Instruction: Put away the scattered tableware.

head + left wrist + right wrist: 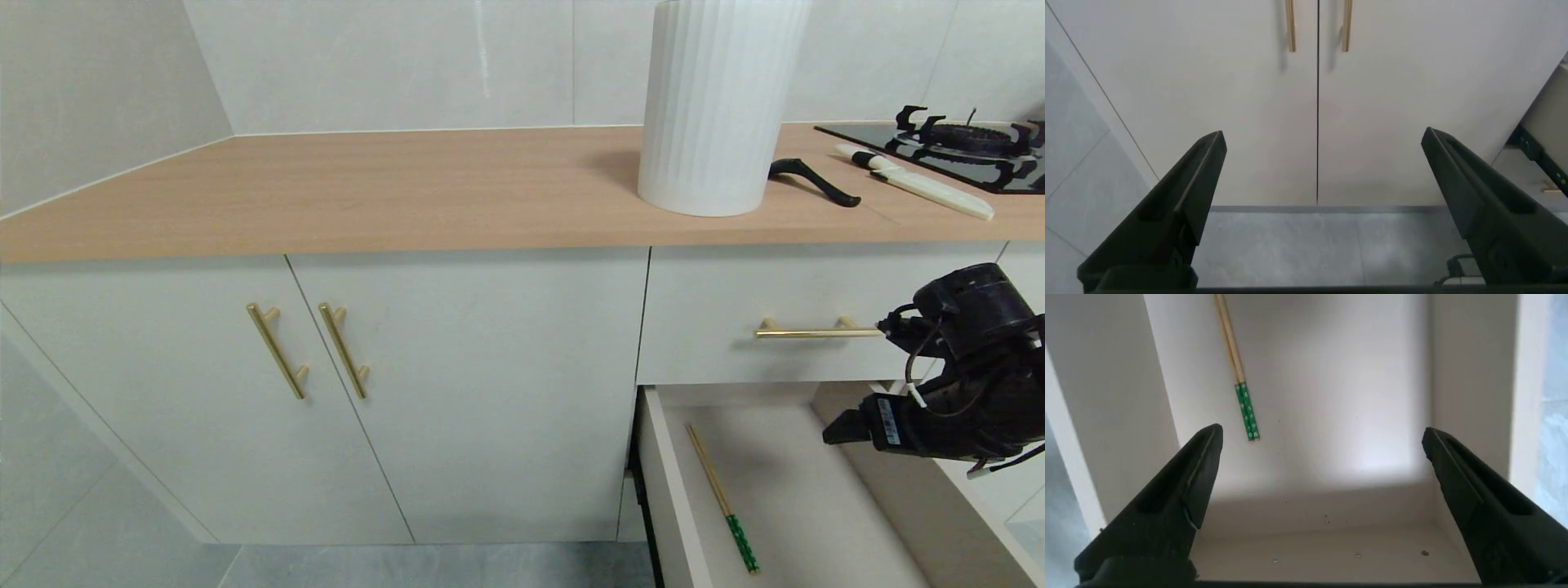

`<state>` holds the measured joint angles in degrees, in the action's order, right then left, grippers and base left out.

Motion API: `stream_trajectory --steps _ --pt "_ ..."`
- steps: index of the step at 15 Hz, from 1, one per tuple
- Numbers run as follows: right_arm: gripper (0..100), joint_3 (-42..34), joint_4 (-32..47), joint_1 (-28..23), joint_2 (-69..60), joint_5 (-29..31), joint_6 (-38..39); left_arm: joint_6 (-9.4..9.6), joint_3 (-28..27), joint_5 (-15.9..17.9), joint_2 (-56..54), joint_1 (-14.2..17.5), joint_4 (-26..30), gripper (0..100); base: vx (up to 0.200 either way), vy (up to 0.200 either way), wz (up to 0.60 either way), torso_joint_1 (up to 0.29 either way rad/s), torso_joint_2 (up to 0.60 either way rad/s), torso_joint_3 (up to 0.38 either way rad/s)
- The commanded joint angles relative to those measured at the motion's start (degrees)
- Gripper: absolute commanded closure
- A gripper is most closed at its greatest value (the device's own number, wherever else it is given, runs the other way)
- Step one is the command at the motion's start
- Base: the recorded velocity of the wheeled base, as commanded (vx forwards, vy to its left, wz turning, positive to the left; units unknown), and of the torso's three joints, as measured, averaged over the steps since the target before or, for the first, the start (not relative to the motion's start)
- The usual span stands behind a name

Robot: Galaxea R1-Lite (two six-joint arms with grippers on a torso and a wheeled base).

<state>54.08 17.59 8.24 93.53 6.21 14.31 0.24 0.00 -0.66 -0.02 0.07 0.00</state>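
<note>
Fingers (1180,506) of the right gripper (1321,437) stand wide apart with nothing between them, over the open drawer (665,474) at 5 o'clock in the head view. Left gripper (1322,137) is likewise spread wide and empty, facing the cabinet doors (1388,114) low down near the floor. Chopsticks (722,500) lie on the drawer floor beside its left wall, green ends toward the front. On the countertop (367,196) at 2 o'clock lie a white knife (914,181) and a black-handled utensil (812,181) (type unclear), the latter just beside a ribbed white container (718,106). Judgement: one item stowed, two apparently left on the counter; task looks roughly a third done. Drawer not yet shut.
</note>
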Motion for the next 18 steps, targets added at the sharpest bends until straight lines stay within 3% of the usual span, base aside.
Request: stream_trajectory --steps 1,7,18 --pt "0 -0.11 -0.1 0.02 -1.33 0.04 -0.07 0.02 0.0 -0.04 0.02 0.01 0.0 0 0.0 0.0 0.0 0.08 -0.26 -0.188" --pt "0 -0.38 -0.1 0.11 -1.42 0.04 -0.07 0.02 0.0 -0.04 0.02 0.01 0.0 0 0.0 0.0 0.0 0.098 -0.41 -0.264" --pt "0 -0.55 -0.1 0.2 -2.21 0.21 -0.95 0.02 0.0 -0.04 0.02 0.01 0.0 0 0.0 0.0 0.0 0.232 -0.48 -0.271"
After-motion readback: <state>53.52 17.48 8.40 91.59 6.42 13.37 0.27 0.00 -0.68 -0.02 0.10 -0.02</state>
